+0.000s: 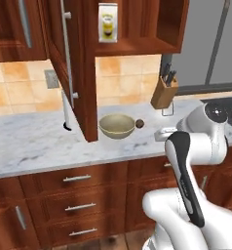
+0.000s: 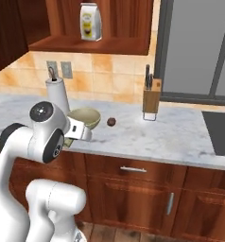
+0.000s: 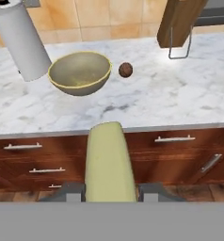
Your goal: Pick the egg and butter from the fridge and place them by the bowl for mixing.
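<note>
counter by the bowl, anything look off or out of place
Nothing spilled or damaged. The egg sits on the counter beside the upright bowl. One upper cupboard door hangs open over the counter, near the bowl.

1 bowl (image 3: 79,73), 1 egg (image 3: 125,69), 1 butter (image 3: 109,162), 1 knife block (image 2: 151,100), 1 paper towel roll (image 3: 22,40).

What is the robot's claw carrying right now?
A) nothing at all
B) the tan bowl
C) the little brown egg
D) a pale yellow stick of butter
D: in the hand view the pale butter sits clamped in the claw, while the egg and the bowl rest on the counter.
</note>
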